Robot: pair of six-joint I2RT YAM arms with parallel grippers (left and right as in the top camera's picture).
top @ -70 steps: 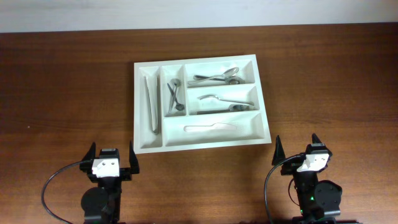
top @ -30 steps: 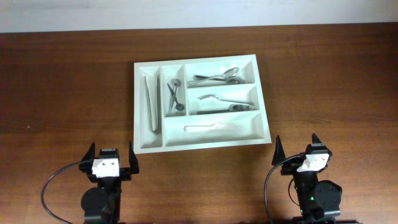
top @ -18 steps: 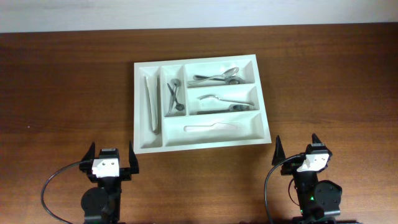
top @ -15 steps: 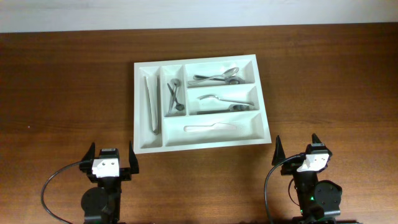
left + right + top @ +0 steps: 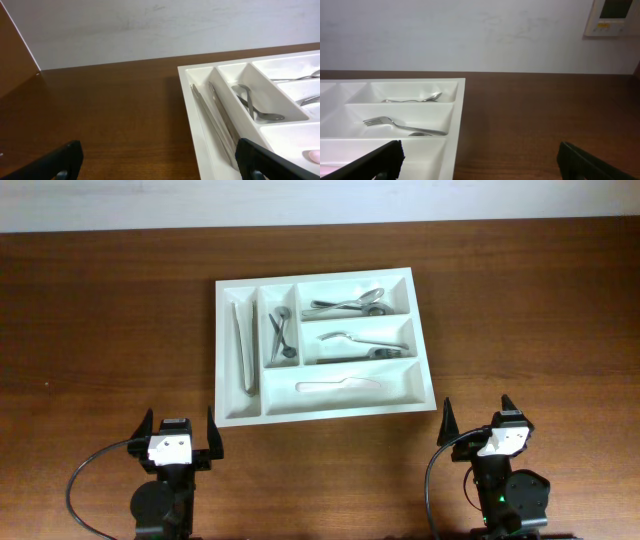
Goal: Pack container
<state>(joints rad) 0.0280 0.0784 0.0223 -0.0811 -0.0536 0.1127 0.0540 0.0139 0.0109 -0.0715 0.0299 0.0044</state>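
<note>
In the middle of the table (image 5: 100, 330), we're seeing the container (image 5: 400, 385) sitting with cutlery (image 5: 345, 305) in all five slots and nothing loose lying around, so we're guessing packing's basically done, with the left gripper (image 5: 180, 420) and right gripper (image 5: 477, 412) hanging just short of it, both spread wide and holding nothing.

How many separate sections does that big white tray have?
5. The large white rectangular plastic cutlery tray has a leftmost narrow upright section, a second narrow upright section beside it, then three long horizontal ones: far section, middle section, near section. None seems hidden.
</note>
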